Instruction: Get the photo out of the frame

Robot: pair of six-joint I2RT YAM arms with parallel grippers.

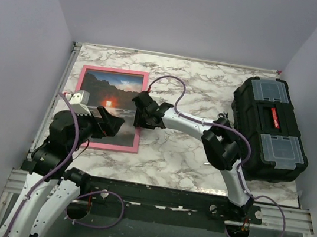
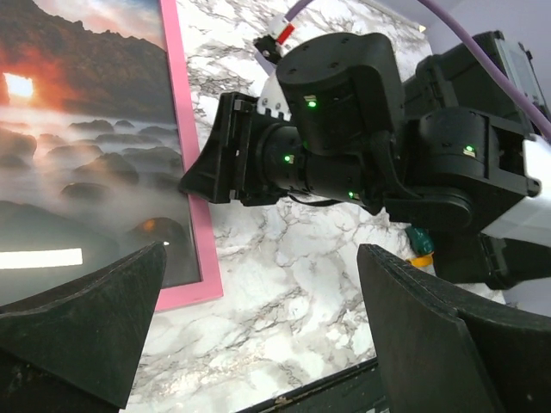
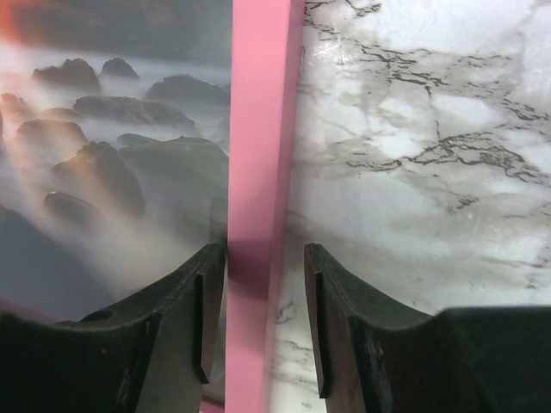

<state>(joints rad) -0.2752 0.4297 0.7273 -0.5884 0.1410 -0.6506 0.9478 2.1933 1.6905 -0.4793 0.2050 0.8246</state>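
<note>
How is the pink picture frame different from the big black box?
The frame is pink, and the toolbox is black with grey lid panels. The frame is thin and lies flat, while the toolbox is chunky and stands tall. The frame is on the left of the table, and the toolbox is on the right. Both are rectangles resting on the marble top.

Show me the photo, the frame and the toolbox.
photo (image 1: pixel 113 99): top external view, on the sunset glow
frame (image 3: pixel 258 129): right wrist view, on its pink side bar
toolbox (image 1: pixel 264 133): top external view, on its black lid
</note>
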